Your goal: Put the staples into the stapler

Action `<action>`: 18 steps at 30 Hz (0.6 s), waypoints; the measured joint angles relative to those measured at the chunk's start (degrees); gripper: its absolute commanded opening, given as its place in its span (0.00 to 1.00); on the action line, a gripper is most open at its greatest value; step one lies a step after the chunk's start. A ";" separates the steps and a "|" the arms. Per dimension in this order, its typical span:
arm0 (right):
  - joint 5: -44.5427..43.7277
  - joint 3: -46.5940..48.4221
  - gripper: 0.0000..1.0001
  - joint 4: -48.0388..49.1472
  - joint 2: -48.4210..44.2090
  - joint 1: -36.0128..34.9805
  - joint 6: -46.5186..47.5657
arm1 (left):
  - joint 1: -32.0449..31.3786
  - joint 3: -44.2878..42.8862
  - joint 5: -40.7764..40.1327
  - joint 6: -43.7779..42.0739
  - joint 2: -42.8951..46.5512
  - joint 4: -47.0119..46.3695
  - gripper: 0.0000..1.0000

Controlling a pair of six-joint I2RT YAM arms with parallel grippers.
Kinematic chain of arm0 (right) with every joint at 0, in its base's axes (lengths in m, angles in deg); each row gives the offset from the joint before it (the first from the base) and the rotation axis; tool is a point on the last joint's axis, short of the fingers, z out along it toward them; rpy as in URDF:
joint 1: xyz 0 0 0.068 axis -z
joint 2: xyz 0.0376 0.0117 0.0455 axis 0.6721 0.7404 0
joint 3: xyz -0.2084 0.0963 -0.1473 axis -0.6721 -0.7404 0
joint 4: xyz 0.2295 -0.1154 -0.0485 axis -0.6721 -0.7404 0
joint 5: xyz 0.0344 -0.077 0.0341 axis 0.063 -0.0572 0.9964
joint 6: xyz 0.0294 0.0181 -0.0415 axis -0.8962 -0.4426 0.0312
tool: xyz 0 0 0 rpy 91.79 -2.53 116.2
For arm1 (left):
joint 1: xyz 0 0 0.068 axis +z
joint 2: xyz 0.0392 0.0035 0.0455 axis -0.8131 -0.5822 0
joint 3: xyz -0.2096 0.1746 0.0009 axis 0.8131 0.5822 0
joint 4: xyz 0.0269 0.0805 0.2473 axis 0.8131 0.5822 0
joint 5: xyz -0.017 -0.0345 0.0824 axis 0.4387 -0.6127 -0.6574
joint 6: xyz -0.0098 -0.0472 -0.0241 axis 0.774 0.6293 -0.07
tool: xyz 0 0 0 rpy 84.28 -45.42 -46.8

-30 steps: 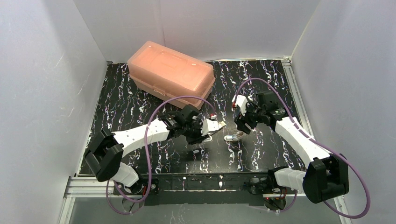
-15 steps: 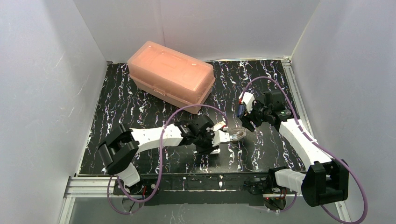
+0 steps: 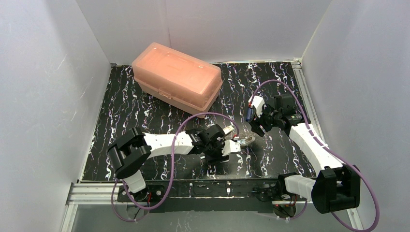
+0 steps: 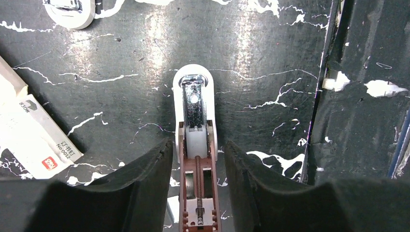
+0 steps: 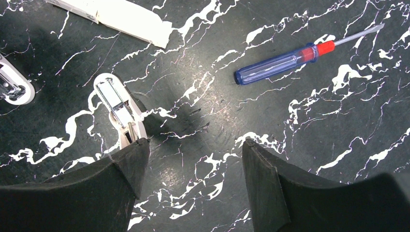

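The stapler (image 4: 194, 96) lies open on the black mat, with a white base, a shiny metal head and a red-brown track with a spring. My left gripper (image 4: 198, 144) is open and straddles its rear part, with a thin gap on each side. In the top view the stapler (image 3: 245, 140) sits just ahead of the left gripper (image 3: 232, 144). A white staples box (image 4: 34, 135) lies to the left. My right gripper (image 5: 191, 159) is open and empty. Its left finger (image 5: 121, 174) is above one end of a second white oval piece.
A blue and red screwdriver (image 5: 285, 60) lies on the mat beyond the right gripper. A second white oval piece with a metal insert (image 5: 12, 89) lies near the staples box (image 5: 121, 17). A pink lidded box (image 3: 176, 77) stands at the back left.
My left arm has reached right and its gripper now straddles the stapler. My right gripper moved slightly right, then held still.
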 measured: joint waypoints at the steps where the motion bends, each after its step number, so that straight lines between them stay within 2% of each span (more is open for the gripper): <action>1: 0.00 -0.02 0.77 0.00 0.02 0.00 -0.02 | 0.00 0.13 0.00 -0.04 0.00 -0.17 0.43; 5: 0.00 -0.04 0.77 0.09 0.02 0.02 0.00 | 0.00 0.46 -0.02 -0.09 0.00 -0.33 0.52; 11: -0.02 -0.09 0.77 0.15 0.04 0.04 0.00 | 0.00 1.14 -0.44 -1.27 1.16 -0.02 0.81; 14: -0.02 -0.11 0.77 0.24 0.24 0.04 0.00 | 0.00 2.38 -0.46 -2.32 4.15 0.48 0.87; 18: -0.07 -0.11 0.77 0.33 0.96 0.04 0.00 | 0.61 3.69 -0.22 -3.76 9.20 0.74 0.87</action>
